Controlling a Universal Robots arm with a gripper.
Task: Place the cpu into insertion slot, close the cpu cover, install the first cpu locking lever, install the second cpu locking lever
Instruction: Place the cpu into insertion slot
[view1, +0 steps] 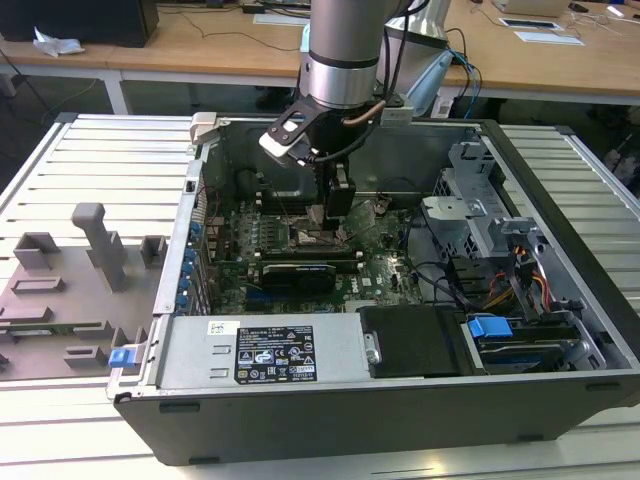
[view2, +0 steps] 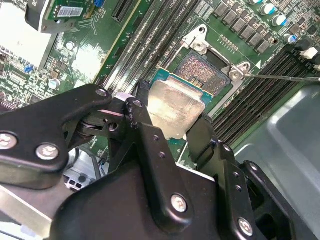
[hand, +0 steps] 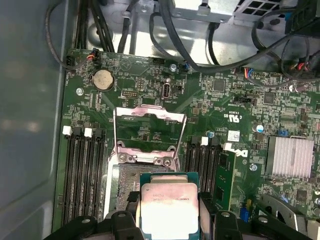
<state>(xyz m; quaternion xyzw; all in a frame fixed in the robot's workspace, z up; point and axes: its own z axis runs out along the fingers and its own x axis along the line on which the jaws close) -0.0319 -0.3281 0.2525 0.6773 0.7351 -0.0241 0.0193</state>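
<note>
In both wrist views my gripper (view2: 172, 120) (hand: 167, 212) is shut on the cpu (view2: 175, 110) (hand: 167, 202), a flat silver-beige square pinched by its edges between the black fingers (view2: 142, 102). The chip hangs just above the insertion slot (view2: 202, 67) (hand: 122, 182), partly overlapping it, and the slot's pin field still shows. The cpu cover (hand: 150, 113) stands flipped up at the slot's far side. A thin locking lever (view2: 285, 77) sticks out beside the socket. In the exterior view the gripper (view1: 330, 212) reaches down into the open computer case over the slot (view1: 315, 240).
Long black memory slots (hand: 82, 175) flank the socket on both sides. Cables (hand: 235, 55) cross the far end of the board. A labelled power-supply box (view1: 270, 355) and drive bays (view1: 500, 250) fill the case's sides. A grey fixture plate (view1: 70, 290) lies at the exterior view's left.
</note>
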